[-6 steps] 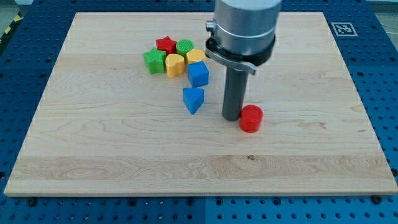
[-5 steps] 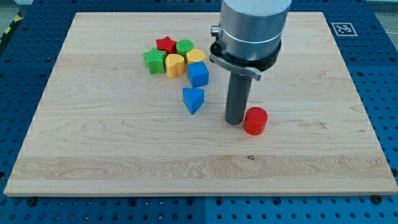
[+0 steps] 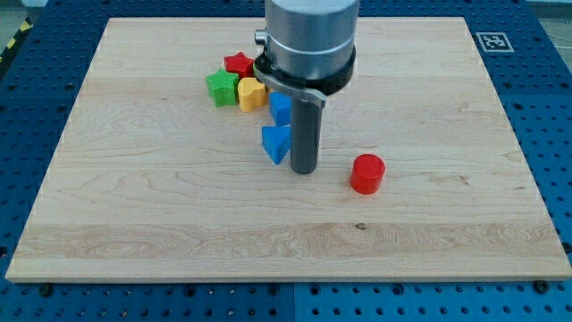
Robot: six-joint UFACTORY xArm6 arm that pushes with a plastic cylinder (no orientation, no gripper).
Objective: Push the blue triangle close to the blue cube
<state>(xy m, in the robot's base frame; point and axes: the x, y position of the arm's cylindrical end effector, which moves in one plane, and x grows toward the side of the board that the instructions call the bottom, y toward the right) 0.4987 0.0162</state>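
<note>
Blue triangle, a small plastic wedge, sits near the middle of the pale wooden tabletop, w/ my tip just beside it on the view's right; contact can't be told. No fingers on this rig, only the dark rod under a big grey arm housing that covers part of the cluster at the view's top. Blue cube lies just above the triangle, near it w/ a slim gap, its right side hidden behind the rod. Red cylinder stands alone, apart from the tip toward the view's right. Up-left, bunched & touching: green block, yellow rounded block, red star. Black-and-white marker tag at the tabletop's top-right corner.
</note>
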